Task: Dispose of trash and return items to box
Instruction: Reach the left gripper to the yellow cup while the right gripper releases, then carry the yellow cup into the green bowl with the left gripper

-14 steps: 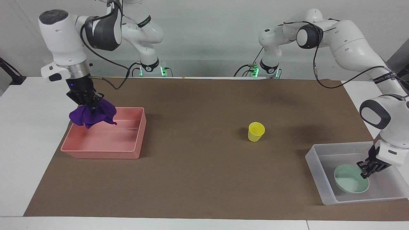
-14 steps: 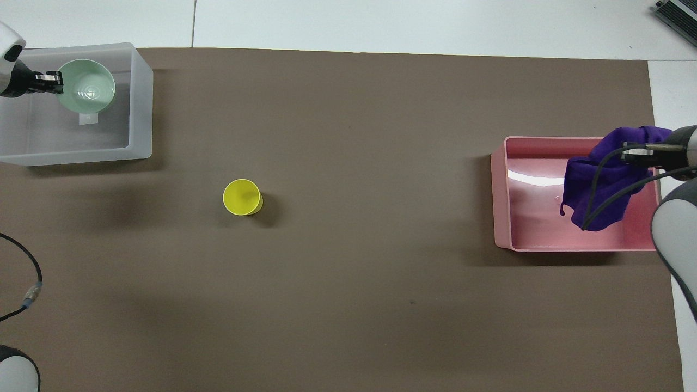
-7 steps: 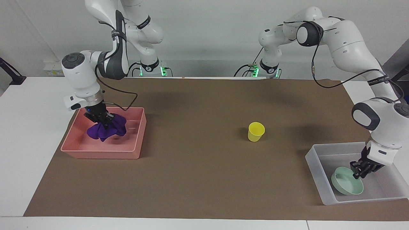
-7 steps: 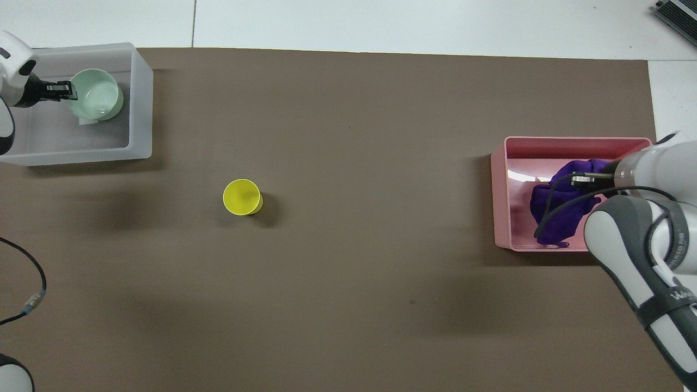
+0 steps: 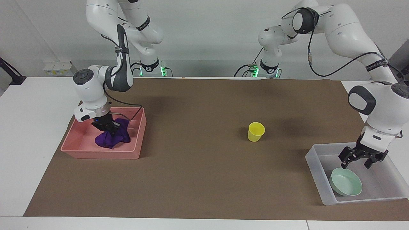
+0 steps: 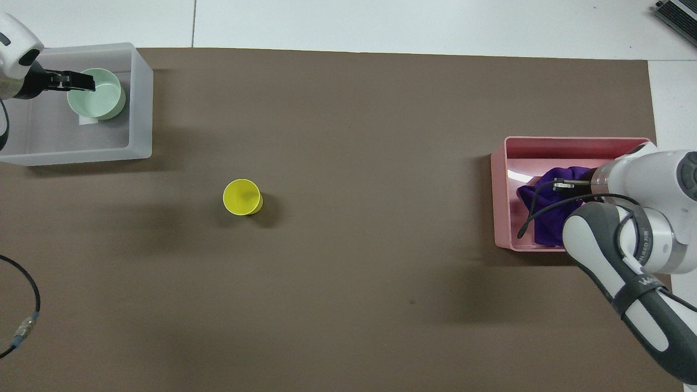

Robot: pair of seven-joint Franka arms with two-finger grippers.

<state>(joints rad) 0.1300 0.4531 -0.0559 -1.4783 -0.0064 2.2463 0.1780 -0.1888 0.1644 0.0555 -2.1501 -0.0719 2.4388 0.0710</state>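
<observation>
Cloth [image 5: 112,137] lies bunched on the floor of the pink bin [image 5: 83,152] at the right arm's end of the table, and it is the task thing nearest the robots. We see the right gripper [image 5: 108,127] down inside that bin, pressed onto the top of the cloth; its fingertips are buried in the folds, so we cannot tell whether they pinch the fabric or stand parted. From overhead the gripper [image 6: 561,185] is over the cloth [image 6: 539,218] near the middle of the bin [image 6: 503,218]. Farther out, near the middle of the brown mat [image 5: 198,179], the yellow cup [image 5: 256,131] stands upright and alone, well apart from both bins. Farthest from the robots, at the left arm's end, the clear box [image 5: 316,172] holds the green bowl [image 5: 346,186], which sits upright on the box floor, partly over a white label [image 6: 87,120]. We see the left gripper [image 5: 357,163] hanging just above the bowl with its fingers spread wide and nothing between them; the bowl is free of it. Overhead, that gripper [image 6: 76,81] overlaps the bowl's [image 6: 101,100] rim inside the box [image 6: 141,98].
</observation>
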